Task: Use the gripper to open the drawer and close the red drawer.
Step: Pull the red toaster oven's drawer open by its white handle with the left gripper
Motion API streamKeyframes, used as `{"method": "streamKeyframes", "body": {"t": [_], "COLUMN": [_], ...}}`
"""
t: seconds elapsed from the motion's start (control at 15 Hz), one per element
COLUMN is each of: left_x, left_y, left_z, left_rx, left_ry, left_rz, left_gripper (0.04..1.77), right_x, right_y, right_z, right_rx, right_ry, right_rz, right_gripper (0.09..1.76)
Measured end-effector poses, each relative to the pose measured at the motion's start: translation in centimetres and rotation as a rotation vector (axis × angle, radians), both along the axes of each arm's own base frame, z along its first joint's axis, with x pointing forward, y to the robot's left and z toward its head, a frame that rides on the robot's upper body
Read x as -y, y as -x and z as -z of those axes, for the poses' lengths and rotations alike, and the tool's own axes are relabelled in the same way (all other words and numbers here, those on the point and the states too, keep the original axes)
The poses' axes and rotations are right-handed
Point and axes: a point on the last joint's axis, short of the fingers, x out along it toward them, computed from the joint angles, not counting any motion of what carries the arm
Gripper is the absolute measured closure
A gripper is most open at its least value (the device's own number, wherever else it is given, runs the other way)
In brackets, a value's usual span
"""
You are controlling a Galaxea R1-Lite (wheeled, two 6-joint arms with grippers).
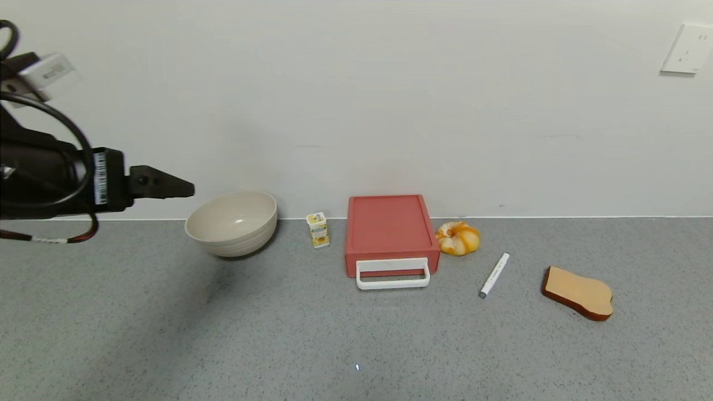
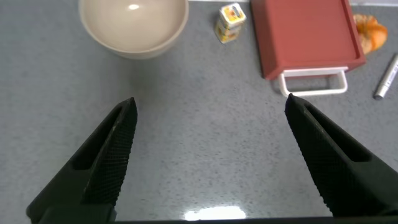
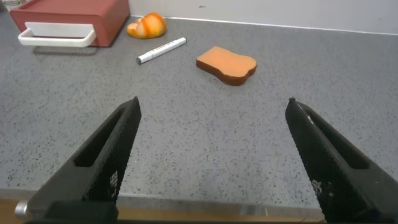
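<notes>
The red drawer box (image 1: 390, 228) stands by the wall at mid-table, its drawer pushed in and its white loop handle (image 1: 392, 275) facing me. My left gripper (image 1: 186, 189) is raised at the far left, above the table and well left of the box. In the left wrist view it (image 2: 210, 102) is open and empty, with the box (image 2: 308, 34) and handle (image 2: 314, 81) beyond it. My right gripper (image 3: 213, 102) is open and empty over the table's front edge, with the box (image 3: 74, 12) far off. It is out of the head view.
A cream bowl (image 1: 233, 223) and a small yellow carton (image 1: 318, 229) stand left of the box. An orange-and-white pastry (image 1: 458, 238), a white marker (image 1: 494, 274) and a slice of toast (image 1: 579, 292) lie to its right. The wall runs behind.
</notes>
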Motion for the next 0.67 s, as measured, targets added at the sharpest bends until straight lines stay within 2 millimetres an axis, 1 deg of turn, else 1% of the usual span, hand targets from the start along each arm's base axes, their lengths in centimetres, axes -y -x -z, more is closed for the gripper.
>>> {"method": "streamKeyframes", "body": {"t": [0.13, 0.33, 0.47, 0.67], "left_x": [2.1, 5.9, 8.6, 12.3], "left_y": [-2.4, -5.3, -6.6, -7.8], "left_z": [0.5, 1.8, 2.7, 4.7], "left_rx": [-0.067, -0.166, -0.215, -0.276], "left_ry": [0.025, 0.059, 0.069, 0.065], "left_rz": [0.041, 0.097, 0.133, 0.183], "left_gripper": [0.09, 0.09, 0.09, 0.09], "right_x": [0.0, 0.0, 0.0, 0.0], "right_y": [0.0, 0.0, 0.0, 0.0], "right_z": [0.0, 0.0, 0.0, 0.0], "right_rx": [0.000, 0.000, 0.000, 0.000], "right_ry": [0.000, 0.001, 0.000, 0.001], "right_rz": [0.000, 0.000, 0.000, 0.000], "right_gripper": [0.14, 0.14, 0.14, 0.14]}}
